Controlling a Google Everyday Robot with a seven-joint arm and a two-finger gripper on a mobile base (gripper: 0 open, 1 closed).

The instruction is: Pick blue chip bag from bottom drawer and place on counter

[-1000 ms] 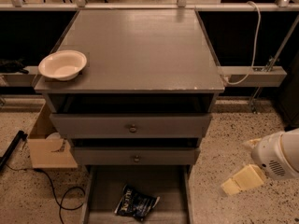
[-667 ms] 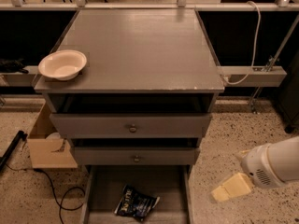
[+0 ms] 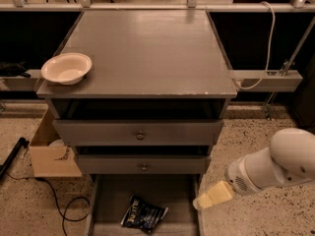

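The blue chip bag (image 3: 142, 215) lies crinkled on the floor of the open bottom drawer (image 3: 108, 200), near its middle. The grey counter (image 3: 142, 53) spans the cabinet top above the drawers. My gripper (image 3: 212, 195), at the end of a white arm coming in from the right, hovers over the drawer's right wall, to the right of the bag and apart from it. Its white body and pale yellowish tip show.
A cream bowl (image 3: 66, 68) sits at the counter's left front corner. Two shallower knobbed drawers (image 3: 140, 134) stand slightly open above the bottom one. A cardboard box (image 3: 51, 154) and a black cable (image 3: 64, 205) lie on the speckled floor at left.
My arm and gripper have moved leftward, from out over the floor at right to the bottom drawer's right wall. The bag has not moved.
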